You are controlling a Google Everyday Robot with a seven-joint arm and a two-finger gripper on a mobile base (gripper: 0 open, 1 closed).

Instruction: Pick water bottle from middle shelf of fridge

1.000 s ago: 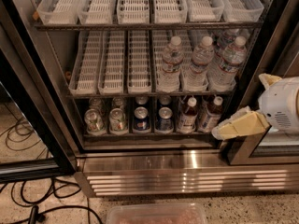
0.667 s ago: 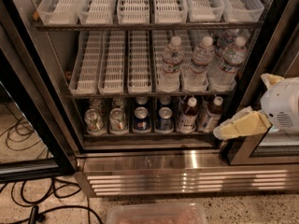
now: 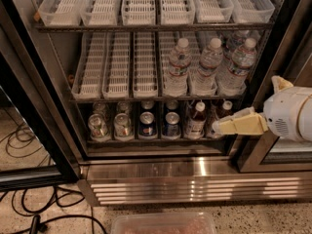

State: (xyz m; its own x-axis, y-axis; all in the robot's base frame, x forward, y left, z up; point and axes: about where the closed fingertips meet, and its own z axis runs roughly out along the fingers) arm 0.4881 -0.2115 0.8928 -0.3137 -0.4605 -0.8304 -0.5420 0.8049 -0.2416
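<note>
The fridge (image 3: pixel 195 177) stands open in front of me. Its middle shelf (image 3: pixel 146 99) carries long clear lane trays. Three water bottles stand at the front of the right-hand lanes: one (image 3: pixel 178 67), one (image 3: pixel 208 65) and one (image 3: pixel 238 65), with more behind them. My gripper (image 3: pixel 218 126) is at the right, outside the fridge, below the middle shelf and level with the low shelf. It points left and holds nothing.
The low shelf holds soda cans (image 3: pixel 123 126) and small dark-drink bottles (image 3: pixel 196 121). The top shelf has empty lane trays (image 3: pixel 141 6). The black door frame (image 3: pixel 29 106) is at the left. Cables (image 3: pixel 29 213) lie on the floor. A clear tub (image 3: pixel 163 224) sits at the bottom.
My gripper and arm have shifted slightly to the left. The bottles have not moved.
</note>
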